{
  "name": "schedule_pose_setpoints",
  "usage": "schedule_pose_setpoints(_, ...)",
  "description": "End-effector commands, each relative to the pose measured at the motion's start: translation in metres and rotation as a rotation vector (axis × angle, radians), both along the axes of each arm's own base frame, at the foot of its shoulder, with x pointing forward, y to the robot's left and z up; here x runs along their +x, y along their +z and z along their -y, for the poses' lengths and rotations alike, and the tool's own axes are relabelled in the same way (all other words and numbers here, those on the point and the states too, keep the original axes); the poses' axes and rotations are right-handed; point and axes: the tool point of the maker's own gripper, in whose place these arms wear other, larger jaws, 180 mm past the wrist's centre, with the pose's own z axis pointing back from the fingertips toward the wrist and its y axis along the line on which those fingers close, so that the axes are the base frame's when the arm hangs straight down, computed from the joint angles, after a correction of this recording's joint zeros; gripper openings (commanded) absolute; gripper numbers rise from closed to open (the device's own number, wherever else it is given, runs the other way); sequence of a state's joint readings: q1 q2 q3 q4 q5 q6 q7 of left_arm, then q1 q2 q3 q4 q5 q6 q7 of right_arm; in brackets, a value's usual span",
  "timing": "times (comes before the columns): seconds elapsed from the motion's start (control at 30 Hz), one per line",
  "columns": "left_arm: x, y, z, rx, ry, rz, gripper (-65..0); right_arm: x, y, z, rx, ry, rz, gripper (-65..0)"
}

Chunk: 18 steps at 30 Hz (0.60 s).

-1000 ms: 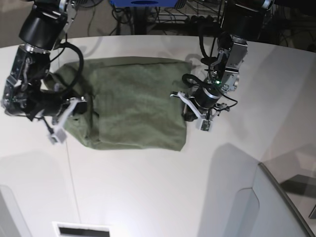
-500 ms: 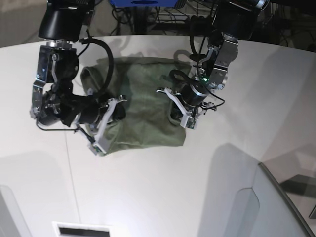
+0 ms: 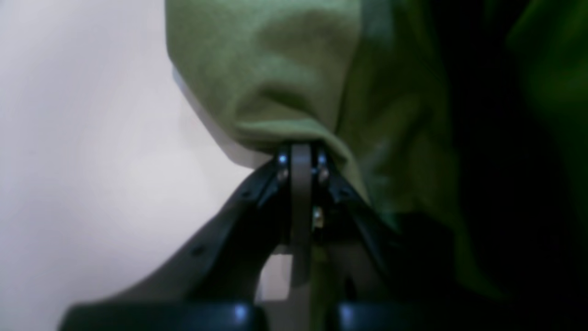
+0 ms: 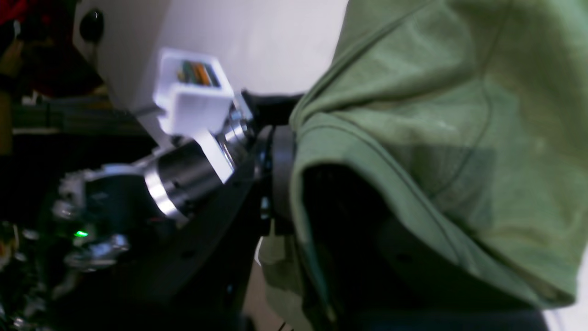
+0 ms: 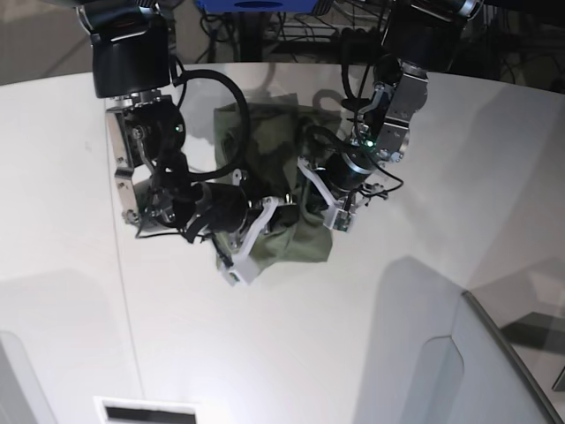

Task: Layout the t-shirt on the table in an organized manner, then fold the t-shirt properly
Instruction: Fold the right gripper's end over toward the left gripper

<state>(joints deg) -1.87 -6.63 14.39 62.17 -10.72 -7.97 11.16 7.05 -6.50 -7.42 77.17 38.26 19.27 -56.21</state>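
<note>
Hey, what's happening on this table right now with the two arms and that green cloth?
A two-armed robot is folding an olive-green t-shirt on the white table. The left gripper is shut on a bunched edge of the cloth. The right gripper is pinching the other side, with fabric draped over it. The two arms sit close together over the shirt, which lies as a narrow, partly folded bundle between them.
</note>
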Motion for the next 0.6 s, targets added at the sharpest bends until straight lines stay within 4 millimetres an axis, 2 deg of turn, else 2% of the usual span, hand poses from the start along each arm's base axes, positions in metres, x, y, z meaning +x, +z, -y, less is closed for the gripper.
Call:
schedule_pose_setpoints(0.0, 0.009, 0.011, -0.007, 0.012, 0.000, 0.031, -65.0, 0.015, 0.013, 0.001, 0.030, -0.026, 0.049, -65.0)
schedule_pose_setpoints(0.17, 0.017, 0.028, -0.020, 0.038, -0.011, 0.082, -65.0, 0.021, 0.003, 0.007, 0.025, -0.054, 0.042, -65.0)
schedule_pose_setpoints(0.33, 0.013, 0.026, -0.036, 0.067, -0.009, 0.076, -65.0, 0.021, 0.003, 0.007, 0.023, -0.055, 0.042, -65.0)
schedule_pose_setpoints(0.43, 0.008, 0.034, -0.038, 0.070, -0.018, 0.095, -65.0, 0.023, 0.005, 0.006, 0.026, -0.054, 0.047, -65.0)
schedule_pose_setpoints(0.57, 0.006, 0.054, -0.072, 0.082, 0.067, 0.140, -65.0, 0.025, 0.005, 0.005, 0.028, -0.054, 0.046, -65.0)
